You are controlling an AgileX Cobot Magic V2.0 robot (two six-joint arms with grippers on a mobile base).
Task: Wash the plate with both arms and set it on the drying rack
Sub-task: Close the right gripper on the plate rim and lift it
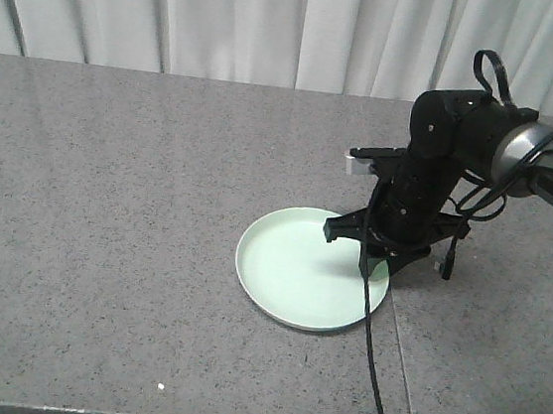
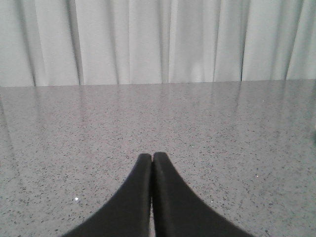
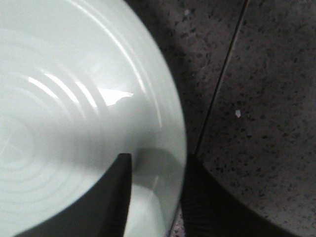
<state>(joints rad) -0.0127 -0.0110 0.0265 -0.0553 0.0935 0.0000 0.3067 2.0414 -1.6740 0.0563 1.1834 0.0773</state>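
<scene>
**A:** Where are we seeing the plate (image 1: pixel 299 270) now?

**B:** We are seeing it lying flat on the grey speckled counter (image 1: pixel 108 198), a little right of the middle. The right gripper (image 1: pixel 379 251) is pointing down at its right edge, and the right arm (image 1: pixel 485 131) is reaching in from the right side.

**A:** Is the gripper holding it?

**B:** In the right wrist view we are finding the jaws standing apart, with the upturned rim passing between them. The inner finger (image 3: pixel 111 197) is lying over the plate's inside. The outer finger (image 3: pixel 217 207) is lying over the counter, just beside the rim. We are not seeing them pressed on it.

**A:** And the left gripper (image 2: pixel 151 159)?

**B:** Its two fingers are pressing together with nothing between them, well above the counter, facing the white curtain (image 2: pixel 148 39).

**A:** What are we noticing around the plate?

**B:** A black cable (image 1: pixel 371 358) is hanging from the arm across the plate's right part. A seam (image 1: pixel 404 361) in the counter is running just beside the rim.
</scene>
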